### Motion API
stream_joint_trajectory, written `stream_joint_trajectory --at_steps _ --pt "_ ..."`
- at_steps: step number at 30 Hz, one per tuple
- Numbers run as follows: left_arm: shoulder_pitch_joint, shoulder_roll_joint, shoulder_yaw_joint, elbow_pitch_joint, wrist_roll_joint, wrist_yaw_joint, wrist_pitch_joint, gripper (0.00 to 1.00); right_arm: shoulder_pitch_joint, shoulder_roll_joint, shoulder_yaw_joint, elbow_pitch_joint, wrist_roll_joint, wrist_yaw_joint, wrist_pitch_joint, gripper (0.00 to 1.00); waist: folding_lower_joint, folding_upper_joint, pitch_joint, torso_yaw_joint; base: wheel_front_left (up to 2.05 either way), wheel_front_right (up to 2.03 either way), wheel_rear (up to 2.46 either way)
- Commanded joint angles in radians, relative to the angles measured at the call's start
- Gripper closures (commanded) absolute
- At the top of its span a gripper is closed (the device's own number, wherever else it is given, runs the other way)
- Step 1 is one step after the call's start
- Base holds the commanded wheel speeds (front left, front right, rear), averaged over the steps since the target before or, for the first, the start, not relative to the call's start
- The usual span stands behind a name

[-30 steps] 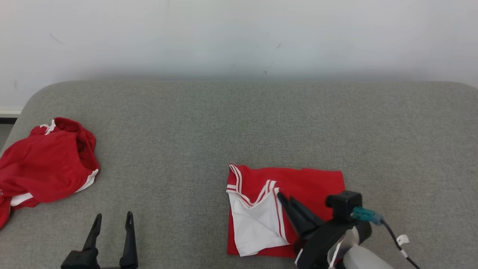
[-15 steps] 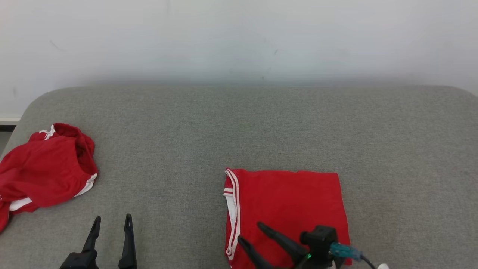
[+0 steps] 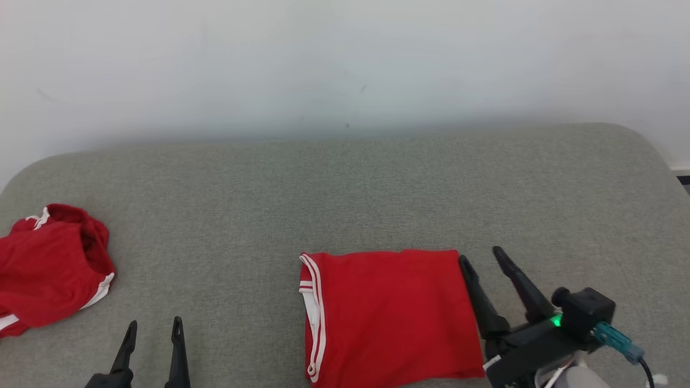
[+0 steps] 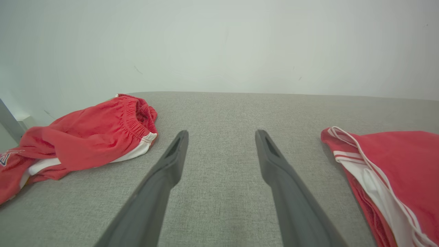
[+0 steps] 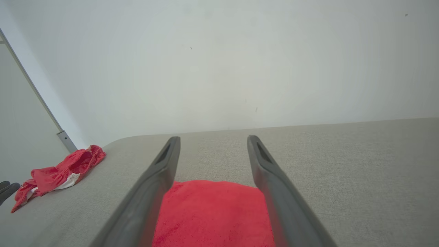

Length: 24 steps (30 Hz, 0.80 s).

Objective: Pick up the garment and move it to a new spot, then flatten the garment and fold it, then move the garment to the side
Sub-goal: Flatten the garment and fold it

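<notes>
While my right gripper (image 3: 481, 257) is hovering at four o'clock in the head view, fingers spread wide and gripping nothing, its inner finger is sitting just beside the right edge of the folded red garment (image 3: 388, 312), which is lying flat on the grey cushion (image 3: 345, 183) at six o'clock. My left gripper (image 3: 153, 323) is hanging at seven o'clock, likewise spread and empty. A crumpled red garment (image 3: 48, 264) is lying at nine o'clock.
</notes>
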Motion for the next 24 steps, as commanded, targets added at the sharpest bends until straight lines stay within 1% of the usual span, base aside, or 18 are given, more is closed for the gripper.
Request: stream_joint_trajectory --at_steps 1,5,9,10,12,15,19,24 --pt "0.012 -0.002 0.004 -0.005 0.009 0.005 -0.003 0.00 0.040 0.011 -0.053 -0.020 -0.052 -0.002 -0.004 0.00 0.0000 0.0000 -0.007 -0.021 0.00 0.00 0.00" --pt "0.013 0.003 0.013 -0.014 0.017 0.006 -0.003 0.00 0.098 0.040 -0.153 -0.060 -0.121 -0.002 -0.005 0.00 0.0000 0.0000 -0.011 -0.042 0.00 0.00 0.00" --pt "0.021 0.012 0.013 -0.030 0.033 0.006 -0.003 0.00 0.147 0.062 -0.221 -0.100 -0.202 -0.002 -0.005 0.00 0.0000 0.0000 -0.015 -0.059 0.00 0.00 0.00" --pt "0.021 0.012 0.013 -0.030 0.033 0.006 -0.003 0.00 0.147 0.062 -0.221 -0.100 -0.202 -0.002 -0.005 0.00 0.0000 0.0000 -0.015 -0.059 0.00 0.00 0.00" --pt "0.025 0.014 0.011 -0.039 0.039 0.006 -0.003 0.00 0.173 0.095 -0.258 -0.117 -0.213 -0.002 -0.005 0.00 0.0000 0.0000 -0.018 -0.065 0.00 0.00 0.00" --pt "0.034 0.017 0.019 -0.051 0.040 0.010 -0.003 0.00 0.204 0.126 -0.306 -0.137 -0.229 -0.002 -0.005 0.00 0.0000 0.0000 -0.025 -0.067 0.00 0.00 0.00" --pt "0.046 0.026 0.035 -0.076 0.034 0.010 -0.003 0.00 0.245 0.164 -0.345 -0.162 -0.259 -0.002 -0.005 0.00 0.0000 0.0000 -0.034 -0.066 0.00 0.00 0.00" --pt "0.076 0.036 0.035 -0.112 0.033 0.001 -0.003 0.00 0.262 0.179 -0.355 -0.163 -0.282 -0.002 -0.005 0.00 0.0000 0.0000 -0.041 -0.060 0.00 0.00 0.00"
